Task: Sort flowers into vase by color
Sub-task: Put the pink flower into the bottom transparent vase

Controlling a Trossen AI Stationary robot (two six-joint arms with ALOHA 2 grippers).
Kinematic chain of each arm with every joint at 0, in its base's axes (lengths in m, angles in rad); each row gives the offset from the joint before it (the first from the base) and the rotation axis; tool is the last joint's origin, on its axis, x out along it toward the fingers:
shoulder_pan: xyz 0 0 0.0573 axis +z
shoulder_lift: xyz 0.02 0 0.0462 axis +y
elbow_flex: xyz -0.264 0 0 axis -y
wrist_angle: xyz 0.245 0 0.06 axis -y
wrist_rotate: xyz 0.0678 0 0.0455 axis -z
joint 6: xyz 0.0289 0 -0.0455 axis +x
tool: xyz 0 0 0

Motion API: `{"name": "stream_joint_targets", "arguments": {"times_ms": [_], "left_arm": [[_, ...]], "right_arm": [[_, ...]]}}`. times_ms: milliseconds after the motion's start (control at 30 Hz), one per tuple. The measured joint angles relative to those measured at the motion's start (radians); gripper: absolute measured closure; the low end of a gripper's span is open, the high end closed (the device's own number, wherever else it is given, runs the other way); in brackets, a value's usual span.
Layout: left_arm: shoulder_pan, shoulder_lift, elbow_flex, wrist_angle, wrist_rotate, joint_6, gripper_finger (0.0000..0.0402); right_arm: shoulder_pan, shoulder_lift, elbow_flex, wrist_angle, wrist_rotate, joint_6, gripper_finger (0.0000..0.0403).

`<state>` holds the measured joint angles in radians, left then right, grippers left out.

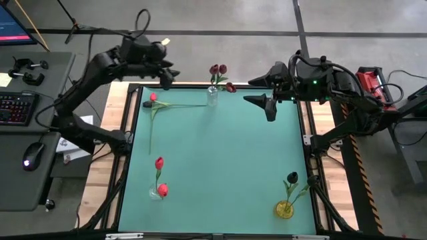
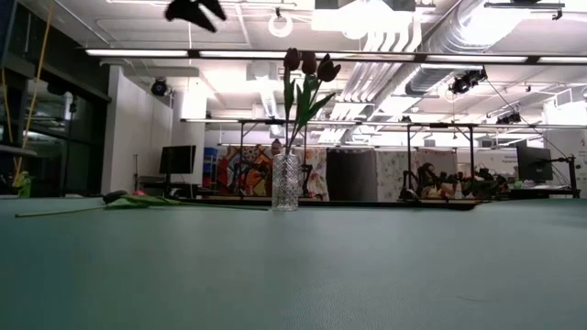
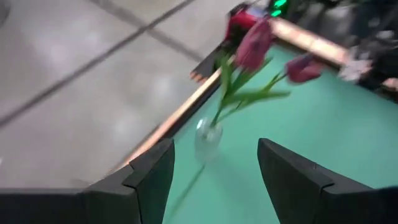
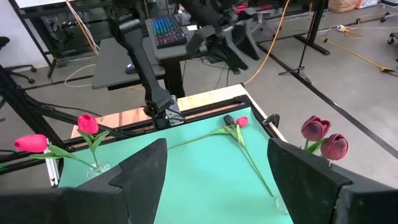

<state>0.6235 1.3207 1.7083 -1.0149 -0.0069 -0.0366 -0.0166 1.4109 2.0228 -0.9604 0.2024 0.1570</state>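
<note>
A clear vase (image 1: 212, 97) stands at the table's far middle with dark maroon flowers (image 3: 254, 45) in it. Two flowers (image 1: 153, 99) lie flat at the far left, one with a red-pink head (image 4: 242, 121) and one with a dark head (image 4: 229, 119); their long stems (image 1: 181, 105) rest on the mat. A clear vase (image 1: 159, 193) at the near left holds red-pink flowers (image 1: 159, 163). A yellow vase (image 1: 285, 209) at the near right holds two near-black flowers (image 1: 291, 177). My left gripper (image 1: 168, 77) hangs open, high over the far left corner. My right gripper (image 1: 257, 91) waits open above the far right.
A wooden frame (image 1: 131, 113) borders the green mat. A desk with a keyboard (image 1: 15, 107) and a mouse (image 1: 31, 157) stands beyond the table's left edge. The middle of the mat (image 1: 227, 153) carries nothing.
</note>
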Motion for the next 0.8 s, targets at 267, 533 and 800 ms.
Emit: {"name": "stream_joint_targets", "arguments": {"times_ms": [267, 533, 800], "left_arm": [[0.001, -0.044, -0.210, -0.179, -0.074, -0.187, 0.0183], [0.002, -0.045, -0.556, -0.117, -0.041, -0.353, 0.0184], [0.041, -0.045, -0.795, -0.117, -0.082, -0.584, 0.0184]], "right_arm": [[0.000, 0.003, -0.003, -0.036, 0.000, 0.000, 0.0137], [0.000, 0.012, -0.004, -0.140, 0.000, -0.008, 0.0137], [0.000, 0.045, -0.004, -0.189, 0.032, -0.083, 0.0137]]}}
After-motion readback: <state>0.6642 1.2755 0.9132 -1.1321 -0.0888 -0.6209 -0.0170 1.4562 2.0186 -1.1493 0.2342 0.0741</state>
